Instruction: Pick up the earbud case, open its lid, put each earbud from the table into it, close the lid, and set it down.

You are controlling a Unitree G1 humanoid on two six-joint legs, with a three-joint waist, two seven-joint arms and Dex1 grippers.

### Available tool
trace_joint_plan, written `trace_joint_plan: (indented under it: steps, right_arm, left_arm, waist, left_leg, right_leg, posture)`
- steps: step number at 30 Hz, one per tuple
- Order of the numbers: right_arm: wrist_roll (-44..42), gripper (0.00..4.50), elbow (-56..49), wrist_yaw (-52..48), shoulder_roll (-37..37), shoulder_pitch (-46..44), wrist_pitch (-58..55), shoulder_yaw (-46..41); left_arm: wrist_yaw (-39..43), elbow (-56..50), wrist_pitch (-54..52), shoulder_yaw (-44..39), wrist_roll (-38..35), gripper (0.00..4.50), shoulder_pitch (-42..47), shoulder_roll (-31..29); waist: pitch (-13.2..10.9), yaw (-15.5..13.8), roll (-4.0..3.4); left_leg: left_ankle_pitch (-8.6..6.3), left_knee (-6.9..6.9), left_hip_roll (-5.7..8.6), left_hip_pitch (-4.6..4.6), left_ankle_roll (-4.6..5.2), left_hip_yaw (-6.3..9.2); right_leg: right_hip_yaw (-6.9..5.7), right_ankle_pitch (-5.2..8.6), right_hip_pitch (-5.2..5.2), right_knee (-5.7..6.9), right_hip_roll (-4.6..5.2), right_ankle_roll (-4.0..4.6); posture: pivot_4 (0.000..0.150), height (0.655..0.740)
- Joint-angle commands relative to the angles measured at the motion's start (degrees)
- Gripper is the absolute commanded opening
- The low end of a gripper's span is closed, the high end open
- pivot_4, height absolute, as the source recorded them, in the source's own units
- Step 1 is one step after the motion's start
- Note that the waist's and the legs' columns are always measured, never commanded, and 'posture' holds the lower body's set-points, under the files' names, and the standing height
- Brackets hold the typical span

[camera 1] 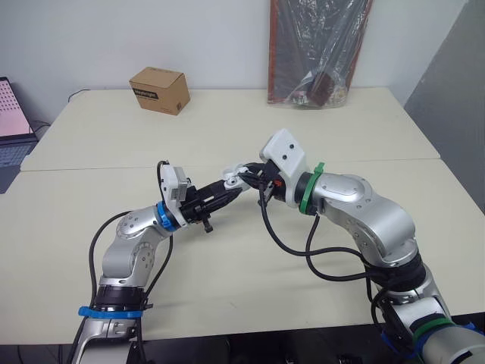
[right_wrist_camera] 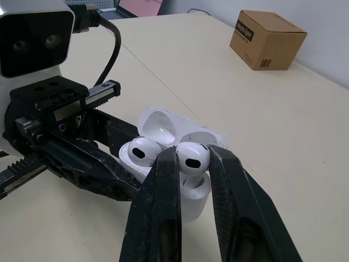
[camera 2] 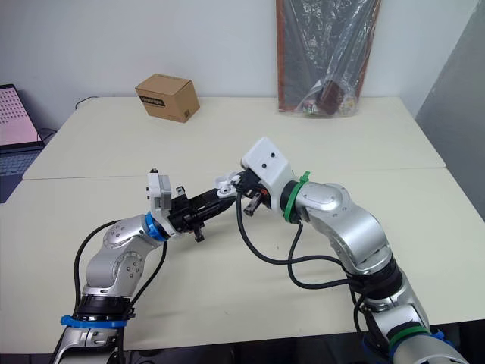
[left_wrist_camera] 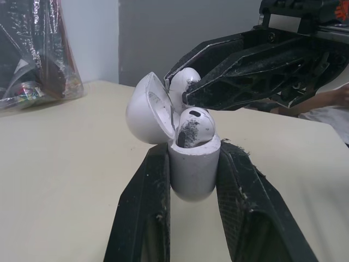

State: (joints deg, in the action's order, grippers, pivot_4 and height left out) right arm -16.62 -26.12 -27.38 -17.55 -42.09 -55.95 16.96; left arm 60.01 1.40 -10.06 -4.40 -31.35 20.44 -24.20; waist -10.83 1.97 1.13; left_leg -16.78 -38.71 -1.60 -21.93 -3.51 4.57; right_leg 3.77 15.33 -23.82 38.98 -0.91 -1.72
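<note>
The right gripper (right_wrist_camera: 193, 164) is clamped on the second earbud (right_wrist_camera: 192, 156), over its slot and just beside the seated earbud (right_wrist_camera: 140, 150). Below it, the left gripper (left_wrist_camera: 193, 158) squeezes the earbud case (left_wrist_camera: 191, 177), with the lid (left_wrist_camera: 144, 109) open behind. A tilted release could leave the bud cocked, blocking the lid.

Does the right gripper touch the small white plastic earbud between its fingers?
Touching: the right wrist view shows the right gripper clamping the white earbud from both sides.

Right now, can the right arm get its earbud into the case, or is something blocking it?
Probably yes. The left claw grips the case, the lid is swung back out of the way, and the right claw holds the earbud right at the opening, beside the seated earbud.
</note>
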Motion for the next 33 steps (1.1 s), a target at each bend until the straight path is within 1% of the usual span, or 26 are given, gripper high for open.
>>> trace_joint_plan:
  steps: [1,2,3,4,5,9,14,16,18,20,23,25,28,33]
  right_arm:
    - [-0.83,1.09,-1.28,-0.76,-0.27,-0.61,-1.05,0.03]
    - [-1.07,1.31,-1.29,-0.94,-0.27,-0.66,-1.11,-0.12]
    - [-1.23,1.63,-1.36,-0.97,-0.21,-0.66,-1.13,-0.31]
    - [-1.29,2.04,-1.44,-0.97,-0.15,-0.66,-1.16,-0.43]
    - [-1.18,2.31,-1.50,-0.85,-0.07,-0.62,-1.04,-0.62]
    - [-1.59,3.73,-1.48,-0.78,0.32,-0.51,-0.77,-2.29]
    - [-8.62,3.73,-3.71,-6.24,-0.86,0.46,0.32,-8.64]
    - [-12.66,3.73,-3.95,-8.42,-1.84,0.17,-1.41,-11.82]
    - [-15.16,3.37,-3.21,-9.18,-2.89,-0.95,-2.34,-14.22]
    - [-16.08,2.85,-1.51,-8.88,-3.58,-2.46,-2.47,-15.62]
    - [-15.18,1.78,1.55,-8.55,-4.56,-4.27,-1.67,-15.12]
    - [-13.62,1.04,3.48,-8.83,-5.47,-5.03,-0.23,-13.37]
    - [-11.60,0.06,6.63,-9.52,-6.01,-6.26,1.64,-10.55]
    - [-5.43,0.06,13.59,-10.88,-6.67,-8.63,6.95,-3.73]
  left_arm:
    - [-0.48,-3.84,0.71,-1.19,-1.60,0.81,0.55,0.25]
    - [-0.55,-3.91,0.67,-1.19,-1.62,0.81,0.50,0.22]
    - [-0.62,-4.04,0.63,-1.21,-1.62,0.81,0.40,0.18]
    - [-0.67,-4.14,0.59,-1.23,-1.64,0.81,0.32,0.13]
    - [-0.71,-4.21,0.55,-1.25,-1.64,0.81,0.27,0.10]
    - [-0.69,-4.31,0.43,-1.33,-1.62,0.81,0.00,-0.09]
    - [0.24,-3.46,0.47,-1.33,-1.25,0.81,-0.24,-0.62]
    - [0.89,-2.84,0.63,-1.30,-1.08,0.81,-0.14,-0.99]
    - [1.60,-2.47,0.52,-1.30,-1.18,0.81,0.10,-1.35]
    - [2.47,-2.24,0.24,-1.22,-1.41,0.81,0.35,-1.75]
    - [4.03,-2.35,-0.49,-0.81,-1.82,0.81,0.58,-2.36]
    - [4.73,-3.05,-1.24,-0.52,-2.13,0.81,0.69,-2.43]
    - [5.34,-4.17,-2.17,0.10,-2.37,0.81,0.88,-2.40]
    - [6.27,-5.45,-3.86,1.08,-2.78,0.81,0.71,-2.77]
  waist:
    - [0.00,0.00,0.00]
    - [0.00,0.00,0.00]
    - [0.00,-0.01,0.00]
    - [0.00,-0.01,0.00]
    - [0.00,-0.01,0.00]
    - [0.00,-0.01,0.00]
    - [0.00,-0.03,0.00]
    - [0.00,-0.04,0.00]
    - [0.00,-0.05,0.00]
    - [-0.01,-0.05,-0.01]
    - [-0.01,-0.01,-0.02]
    - [-0.01,0.01,-0.02]
    - [-0.01,0.02,-0.02]
    - [-0.01,0.03,-0.01]
  left_leg:
    - [0.00,0.00,0.00,0.00,0.00,0.00]
    - [0.00,0.00,0.00,0.00,0.00,0.00]
    - [0.00,0.00,0.00,-0.01,0.00,-0.01]
    - [0.00,0.00,0.00,0.00,0.00,-0.01]
    - [0.00,0.00,0.00,0.00,0.00,0.00]
    - [0.00,0.00,0.00,-0.01,0.00,-0.01]
    - [0.00,0.01,0.00,-0.03,0.00,0.00]
    - [0.00,0.01,0.00,-0.03,0.00,-0.01]
    - [0.00,0.01,0.00,-0.03,0.01,-0.01]
    - [0.00,0.00,0.01,-0.02,0.01,-0.02]
    - [0.00,0.01,0.00,-0.01,0.01,-0.03]
    - [0.00,0.01,-0.01,-0.01,0.01,-0.03]
    - [0.00,0.01,0.00,-0.02,0.01,-0.06]
    - [0.00,0.02,0.00,-0.13,0.01,-0.12]
  right_leg:
    - [0.00,0.00,0.00,0.00,0.00,0.00]
    - [0.00,0.00,0.00,0.00,0.00,0.00]
    - [0.01,0.00,-0.01,0.00,0.00,0.00]
    - [0.01,0.00,-0.01,0.00,0.00,0.00]
    - [0.01,0.00,-0.01,0.00,0.00,0.00]
    - [0.01,0.00,-0.01,-0.01,0.00,0.00]
    - [0.00,0.00,-0.02,-0.01,0.00,0.00]
    - [0.00,0.00,-0.02,-0.02,0.00,0.00]
    - [0.00,0.00,-0.01,-0.02,0.00,0.00]
    - [0.01,0.00,-0.01,-0.01,0.00,0.00]
    - [0.01,0.00,-0.02,-0.01,-0.02,0.00]
    - [0.01,0.01,-0.02,-0.01,-0.03,0.00]
    - [0.04,0.01,-0.03,-0.02,-0.02,0.00]
    - [0.10,0.00,-0.19,0.00,-0.02,0.00]
  posture:
    - [0.150,0.7400]
    - [0.150,0.7400]
    - [0.150,0.7400]
    - [0.150,0.7400]
    - [0.150,0.7400]
    - [0.150,0.7400]
    - [0.150,0.7400]
    - [0.150,0.7400]
    - [0.150,0.7400]
    - [0.150,0.7400]
    - [0.150,0.7400]
    - [0.150,0.7400]
    - [0.150,0.7400]
    - [0.150,0.7400]
